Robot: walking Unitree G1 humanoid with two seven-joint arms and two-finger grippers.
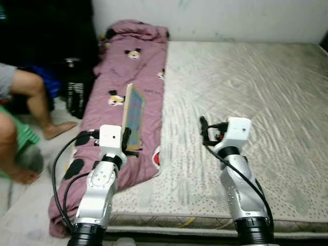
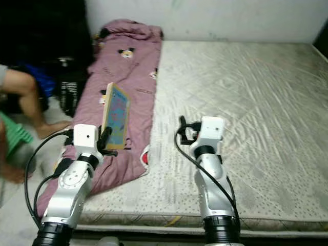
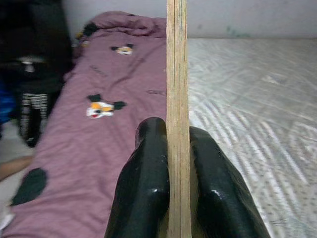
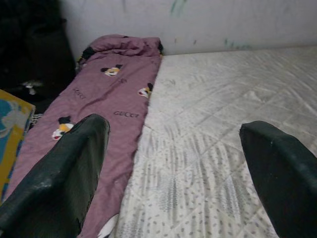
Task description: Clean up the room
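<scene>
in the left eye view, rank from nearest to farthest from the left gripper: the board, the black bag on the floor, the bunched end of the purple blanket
1. The board: clamped upright in the left gripper, over the purple blanket.
2. The black bag: on the floor beside the mattress, to the robot's left.
3. The bunched end: at the far wall.

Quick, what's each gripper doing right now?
Left gripper: shut on the board, held upright on edge over the purple blanket.
Right gripper: open, holding nothing, over the mattress.
</scene>
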